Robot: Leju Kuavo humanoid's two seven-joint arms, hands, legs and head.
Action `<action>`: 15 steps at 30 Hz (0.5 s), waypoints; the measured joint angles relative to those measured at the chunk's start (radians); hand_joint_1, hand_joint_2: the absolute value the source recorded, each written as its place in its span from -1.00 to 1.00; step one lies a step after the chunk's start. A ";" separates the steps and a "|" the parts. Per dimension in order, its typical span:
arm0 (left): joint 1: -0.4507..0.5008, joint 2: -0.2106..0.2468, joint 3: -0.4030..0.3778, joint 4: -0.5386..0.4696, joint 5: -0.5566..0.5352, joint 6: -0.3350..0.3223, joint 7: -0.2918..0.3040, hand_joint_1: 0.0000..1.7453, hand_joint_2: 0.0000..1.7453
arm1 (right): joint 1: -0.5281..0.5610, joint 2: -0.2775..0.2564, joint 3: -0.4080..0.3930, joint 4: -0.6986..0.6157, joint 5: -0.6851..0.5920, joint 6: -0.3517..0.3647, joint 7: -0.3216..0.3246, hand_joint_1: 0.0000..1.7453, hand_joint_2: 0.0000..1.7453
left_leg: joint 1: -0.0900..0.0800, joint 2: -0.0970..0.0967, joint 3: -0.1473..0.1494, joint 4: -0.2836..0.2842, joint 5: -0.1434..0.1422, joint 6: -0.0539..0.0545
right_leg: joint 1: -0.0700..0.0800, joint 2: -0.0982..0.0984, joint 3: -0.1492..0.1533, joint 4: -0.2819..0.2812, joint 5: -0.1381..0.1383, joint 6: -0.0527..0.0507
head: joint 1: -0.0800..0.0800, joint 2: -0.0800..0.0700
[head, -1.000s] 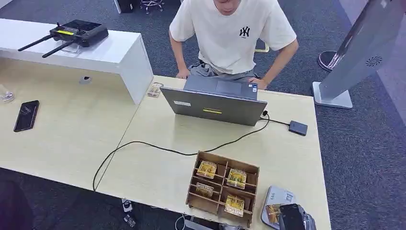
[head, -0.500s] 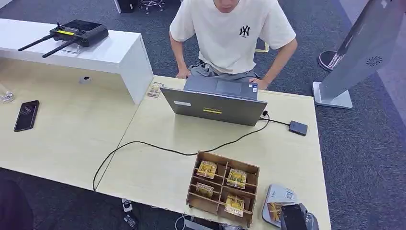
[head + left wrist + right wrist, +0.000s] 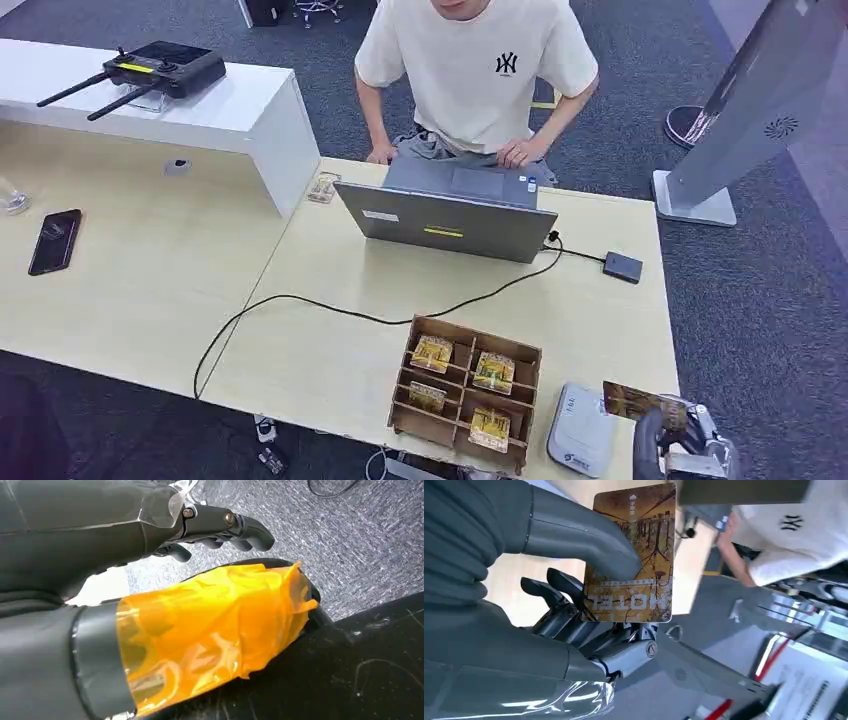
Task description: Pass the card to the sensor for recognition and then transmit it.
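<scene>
Card (image 3: pixel 631 555), hotel-printed, pinched by right hand (image 3: pixel 680 440) just beside the white sensor (image 3: pixel 583 438) near the table's corner; left hand (image 3: pixel 220 527) hangs curled, empty; advise presenting it flat, grip firm.

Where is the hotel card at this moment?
The hotel card is held in the right hand, at the table's near right corner, just right of the white sensor.

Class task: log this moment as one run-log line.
phase: card lifted | right robot hand: holds card | sensor: on table, beside hand | left robot hand: holds nothing
</scene>
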 joint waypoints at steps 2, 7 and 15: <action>0.000 0.000 0.002 0.000 -0.003 -0.005 -0.002 -1.00 -1.00 | 0.004 0.000 0.006 -0.026 -0.008 0.001 -0.011 1.00 1.00 | 0.000 0.000 0.000 0.000 0.000 0.000 | 0.000 0.000 0.000 0.000 0.000 0.000 | 0.000 0.000; -0.004 0.003 0.002 -0.002 -0.023 -0.064 0.003 -1.00 -1.00 | -0.007 -0.004 0.030 -0.051 -0.014 0.013 -0.026 1.00 1.00 | 0.000 0.000 0.000 0.000 0.000 0.000 | 0.000 0.000 0.000 0.000 0.000 0.000 | 0.000 0.000; -0.007 0.006 -0.008 -0.019 -0.072 -0.111 0.024 -1.00 -1.00 | -0.109 -0.023 0.106 -0.039 0.086 0.109 -0.005 1.00 1.00 | 0.000 0.000 0.001 0.000 0.000 0.000 | 0.000 0.000 0.001 0.000 0.000 0.000 | 0.000 0.000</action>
